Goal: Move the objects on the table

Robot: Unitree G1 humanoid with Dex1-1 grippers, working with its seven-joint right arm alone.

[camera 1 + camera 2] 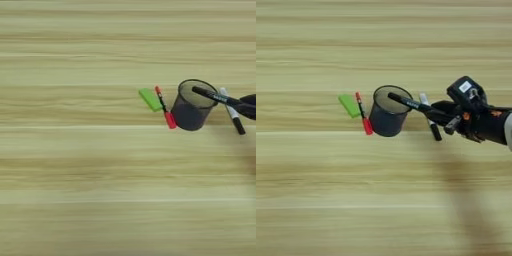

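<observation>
A black mesh cup [386,119] stands upright on the table [316,190], right of centre. Against its left side lies a thin black pen with a red cap and tip [362,118], and a small flat green block [348,105] lies just left of that pen. My right gripper [447,118] reaches in from the right and is shut on a slim black marker [413,104]. The marker is held nearly level, and its far end hangs over the cup's open mouth. In the left eye view only the fingertips [248,106] show at the right edge.
A second pen with a white upper part and a black lower part [429,119] lies on the wood between the cup and my gripper, under the held marker. The silver forearm [506,127] casts a shadow down the table's lower right.
</observation>
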